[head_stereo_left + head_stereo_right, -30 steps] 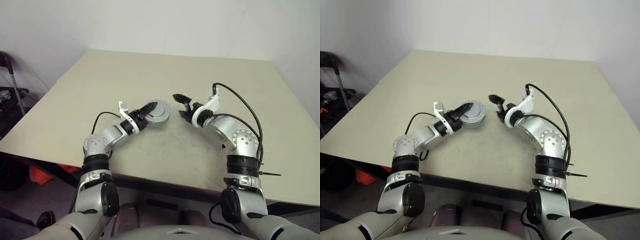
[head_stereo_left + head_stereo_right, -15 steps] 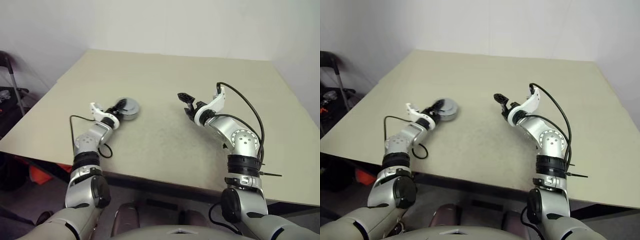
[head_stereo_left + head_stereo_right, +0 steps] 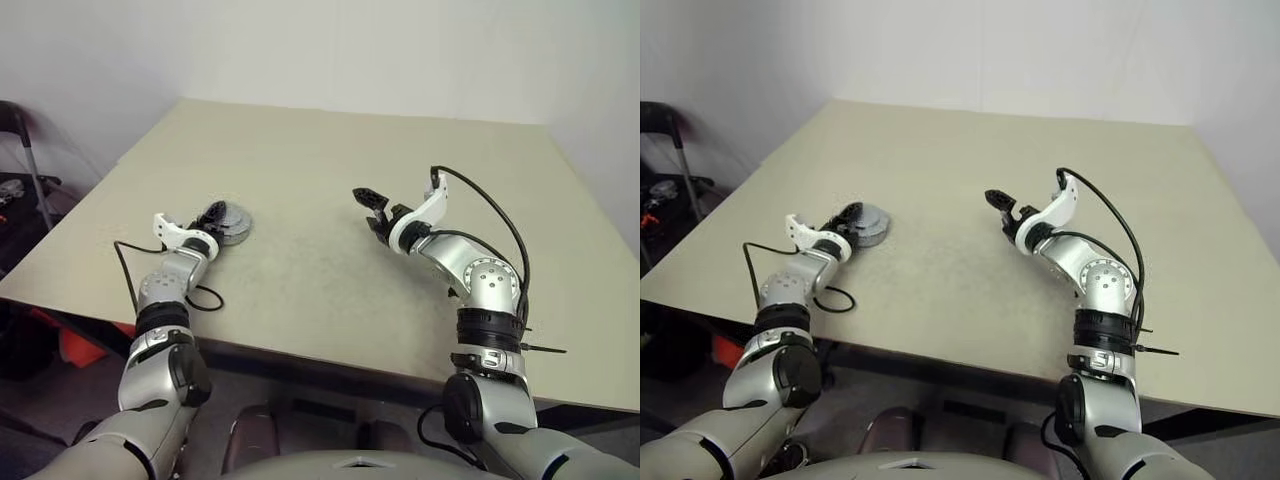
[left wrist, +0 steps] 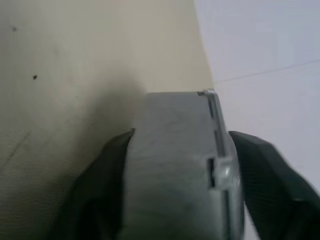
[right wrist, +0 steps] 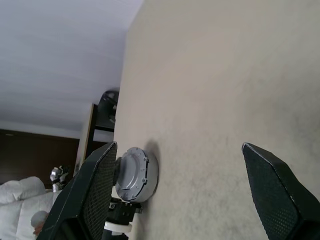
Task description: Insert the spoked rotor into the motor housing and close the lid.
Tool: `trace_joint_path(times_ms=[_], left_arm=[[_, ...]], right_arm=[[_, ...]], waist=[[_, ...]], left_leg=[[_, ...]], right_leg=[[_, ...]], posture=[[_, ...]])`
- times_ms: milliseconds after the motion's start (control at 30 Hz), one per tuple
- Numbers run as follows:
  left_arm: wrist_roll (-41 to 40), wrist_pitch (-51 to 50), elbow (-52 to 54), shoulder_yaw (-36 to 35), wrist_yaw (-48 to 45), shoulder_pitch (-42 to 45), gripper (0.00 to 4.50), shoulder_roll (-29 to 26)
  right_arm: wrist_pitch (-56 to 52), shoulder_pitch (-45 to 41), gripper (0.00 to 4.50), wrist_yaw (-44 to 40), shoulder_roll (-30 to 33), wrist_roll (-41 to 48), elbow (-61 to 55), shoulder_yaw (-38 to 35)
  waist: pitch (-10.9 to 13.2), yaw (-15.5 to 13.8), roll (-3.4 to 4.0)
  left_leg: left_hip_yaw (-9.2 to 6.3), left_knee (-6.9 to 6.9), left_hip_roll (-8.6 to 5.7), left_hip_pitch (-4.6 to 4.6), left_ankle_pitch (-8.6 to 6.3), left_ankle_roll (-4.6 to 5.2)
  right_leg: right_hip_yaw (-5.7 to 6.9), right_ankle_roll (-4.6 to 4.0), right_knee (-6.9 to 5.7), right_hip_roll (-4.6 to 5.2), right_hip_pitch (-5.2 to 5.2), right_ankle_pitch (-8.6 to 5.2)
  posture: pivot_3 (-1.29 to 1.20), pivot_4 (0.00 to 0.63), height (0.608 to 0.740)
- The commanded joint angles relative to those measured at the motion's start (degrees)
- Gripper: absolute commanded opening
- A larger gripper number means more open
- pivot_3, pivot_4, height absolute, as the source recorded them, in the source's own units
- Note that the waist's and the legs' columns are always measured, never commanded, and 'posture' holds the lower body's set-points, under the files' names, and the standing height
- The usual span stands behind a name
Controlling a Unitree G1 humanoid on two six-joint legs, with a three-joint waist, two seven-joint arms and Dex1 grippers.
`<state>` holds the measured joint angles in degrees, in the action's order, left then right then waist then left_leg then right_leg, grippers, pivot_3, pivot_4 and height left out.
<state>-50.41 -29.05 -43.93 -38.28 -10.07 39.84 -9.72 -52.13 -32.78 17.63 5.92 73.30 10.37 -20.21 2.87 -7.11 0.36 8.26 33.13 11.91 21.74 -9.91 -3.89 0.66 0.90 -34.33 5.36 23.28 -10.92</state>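
on table [image 3: 330,150], one motor housing [image 3: 230,224], two grippers

My left gripper [image 3: 214,214] reaches out low on my left, fingers [image 4: 107,165] spread. My right gripper [image 3: 372,210] hovers mid-table, jaws wide apart, empty.

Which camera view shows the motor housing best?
The right wrist view: the housing shows whole, closed, on the table, with the left gripper at it. The left wrist view shows its grey side between the fingers; the eye views show it small.
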Motion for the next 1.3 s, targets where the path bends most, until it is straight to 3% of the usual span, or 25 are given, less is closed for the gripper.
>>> trace_joint_path(times_ms=[33,300,533,700,900,1000,1133,1300], left_arm=[[1.4,2.3,0.4,-0.1,0.9,1.4,4.49,-1.9],[5.0,9.3,-3.0,-0.9,1.6,3.0,4.49,-7.0],[7.6,11.0,-2.7,1.2,-0.3,3.5,4.49,-7.8],[13.7,16.1,5.9,9.9,-8.2,2.8,4.49,-5.1],[20.5,12.4,20.5,26.5,-21.0,-1.2,4.49,-4.0],[26.5,13.5,23.7,34.7,-24.7,-3.2,4.49,-4.5],[31.7,15.3,25.5,41.6,-28.0,-5.0,4.49,-4.0],[33.4,16.0,25.5,43.1,-28.7,-5.9,4.49,-2.9]], right_arm=[[-1.0,-1.7,4.50,-0.8,-0.1,0.1,-0.4,-0.4],[-4.3,-2.6,4.50,-1.9,1.0,-1.5,2.9,-0.2],[-7.4,-2.6,4.50,-4.8,1.0,-2.2,1.2,0.4],[5.8,1.0,4.50,-22.5,7.9,-19.4,-10.0,10.7],[13.4,4.8,4.50,-41.2,21.9,-33.2,-8.8,17.7],[18.1,6.0,4.50,-45.4,27.0,-41.5,-5.9,20.5],[21.7,6.4,4.50,-47.9,28.7,-46.9,-2.5,20.5],[23.2,6.9,4.50,-48.5,28.2,-50.6,-1.0,19.2]], waist=[[0.0,0.0,0.00],[0.0,1.3,-0.03],[0.0,0.8,-0.06],[0.1,-0.5,-0.20],[0.1,-1.6,-0.29],[0.1,-1.5,-0.28],[0.1,-0.6,-0.27],[0.1,0.2,-0.27]], left_leg=[[0.00,0.00,0.00,-0.04,0.02,-0.04],[0.01,-0.04,0.11,-0.32,0.23,-0.38],[0.01,-0.03,0.00,-0.19,0.21,-0.36],[0.00,0.04,0.08,0.02,0.22,-0.37],[0.02,0.08,0.07,0.09,0.22,-0.35],[0.09,0.08,0.06,0.03,0.22,-0.33],[0.12,0.08,0.11,-0.04,0.27,-0.25],[0.15,0.08,0.10,-0.08,0.29,-0.12]], right_leg=[[-0.01,-0.01,-0.07,0.00,0.00,-0.01],[-0.15,0.15,-0.38,-0.06,0.01,-0.35],[-0.13,0.10,-0.35,-0.02,0.02,-0.33],[-0.07,-0.04,-0.31,0.04,0.04,-0.24],[-0.09,-0.19,-0.31,0.14,-0.01,-0.20],[-0.12,-0.23,-0.35,0.18,0.01,-0.21],[-0.12,-0.27,-0.38,0.20,0.03,-0.24],[-0.11,-0.41,-0.40,0.19,0.04,-0.20]], posture=[[0.00,0.000,0.740],[0.00,0.000,0.740],[0.00,0.000,0.740],[0.00,0.000,0.740],[0.00,0.000,0.740],[0.00,0.000,0.740],[0.00,0.000,0.740],[0.00,0.000,0.740]])
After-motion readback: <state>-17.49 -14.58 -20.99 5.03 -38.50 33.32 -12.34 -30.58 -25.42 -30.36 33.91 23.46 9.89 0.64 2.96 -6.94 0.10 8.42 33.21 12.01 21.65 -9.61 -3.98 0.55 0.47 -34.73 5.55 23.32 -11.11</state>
